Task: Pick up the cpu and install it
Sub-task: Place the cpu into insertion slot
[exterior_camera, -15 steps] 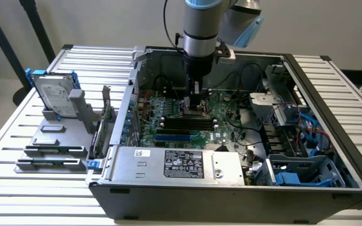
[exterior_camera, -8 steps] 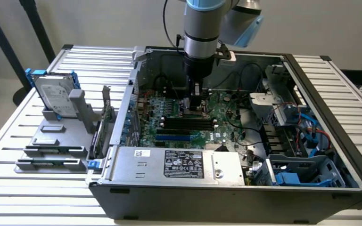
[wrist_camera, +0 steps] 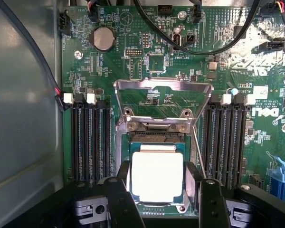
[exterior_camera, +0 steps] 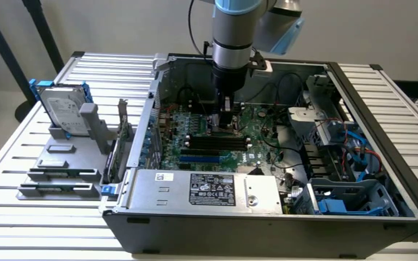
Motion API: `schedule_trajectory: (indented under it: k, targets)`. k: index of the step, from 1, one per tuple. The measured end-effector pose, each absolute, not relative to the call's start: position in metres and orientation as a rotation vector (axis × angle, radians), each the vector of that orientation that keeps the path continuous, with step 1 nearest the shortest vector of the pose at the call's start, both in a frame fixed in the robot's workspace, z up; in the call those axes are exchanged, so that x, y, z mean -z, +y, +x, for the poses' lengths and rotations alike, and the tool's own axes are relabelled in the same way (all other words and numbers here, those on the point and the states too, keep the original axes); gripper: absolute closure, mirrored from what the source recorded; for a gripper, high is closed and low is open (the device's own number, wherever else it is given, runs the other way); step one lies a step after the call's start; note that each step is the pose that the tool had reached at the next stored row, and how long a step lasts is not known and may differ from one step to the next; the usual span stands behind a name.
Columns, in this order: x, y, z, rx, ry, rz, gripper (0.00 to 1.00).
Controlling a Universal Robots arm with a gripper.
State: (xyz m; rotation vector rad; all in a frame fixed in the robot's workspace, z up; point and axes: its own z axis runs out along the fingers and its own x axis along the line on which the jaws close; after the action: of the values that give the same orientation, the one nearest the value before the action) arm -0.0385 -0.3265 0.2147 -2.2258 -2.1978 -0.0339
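Our end effector (wrist_camera: 157,186) is clamped on the cpu (wrist_camera: 156,173), which we see over the open socket (wrist_camera: 156,138).

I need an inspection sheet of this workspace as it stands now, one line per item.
surface: slatted metal table, bearing an open computer case
job's things: cpu at the socket, seating unclear; load plate lifted
clutter: hard drive and memory sticks on a grey stand
tool: low over the motherboard, at the cpu
cables: black ones cross the board; blue ones inside the case
surroundings: pale wall
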Motion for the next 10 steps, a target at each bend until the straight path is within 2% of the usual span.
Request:
schedule_trajectory:
  k: [10]
  targets:
    - [-0.2102,-0.3265,-0.0373,0.000,-2.208,-2.236,0.45]
